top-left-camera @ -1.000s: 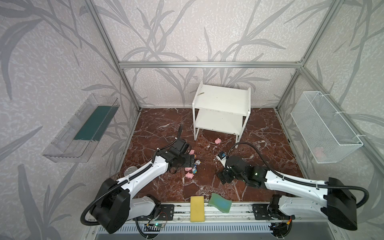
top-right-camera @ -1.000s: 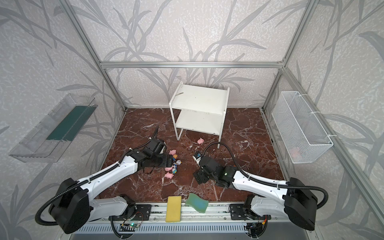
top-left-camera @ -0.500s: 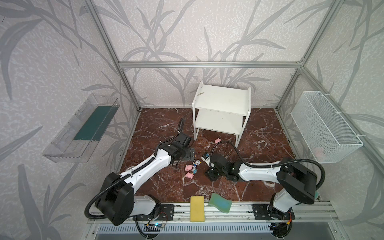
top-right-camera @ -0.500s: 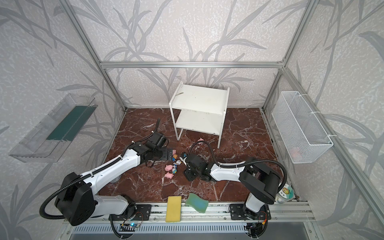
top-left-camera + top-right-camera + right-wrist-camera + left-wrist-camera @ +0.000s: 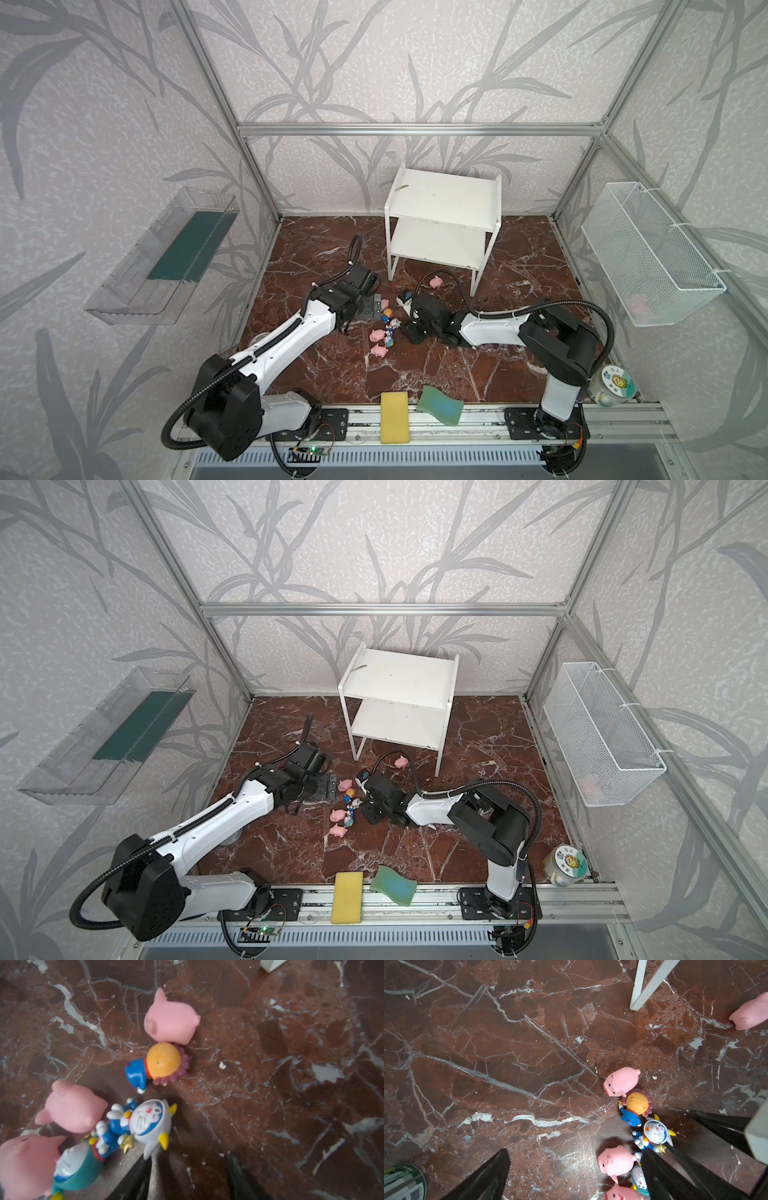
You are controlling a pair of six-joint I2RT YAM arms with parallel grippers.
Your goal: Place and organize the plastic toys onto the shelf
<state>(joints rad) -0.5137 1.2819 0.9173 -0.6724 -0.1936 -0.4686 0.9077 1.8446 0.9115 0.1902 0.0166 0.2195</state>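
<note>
The plastic toys point(image 5: 385, 326) lie in a tight heap near the middle of the table point(image 5: 457, 374), in front of the shelf point(image 5: 444, 203), which stands toward the back edge. The heap holds 3 pink pigs and 3 figurines, some touching: an orange-headed figurine point(image 5: 164, 1061) against a pig point(image 5: 171, 1018), and a star-headed figurine point(image 5: 150, 1120) against a teal figurine point(image 5: 76, 1165). A lone pig point(image 5: 435, 282) lies apart, between the shelf's front legs. The left tool point(image 5: 576, 1154) gapes wide and holds nothing, with 1 finger point(image 5: 660, 1174) just beside the heap. The right tool point(image 5: 189, 1167) faces the heap from the opposite side, its fingers partly apart with only bare marble between them. A yellow sponge point(image 5: 395, 417) and a green sponge point(image 5: 440, 405) lie at the front edge. A jar point(image 5: 615, 384) stands at the front right corner.
</note>
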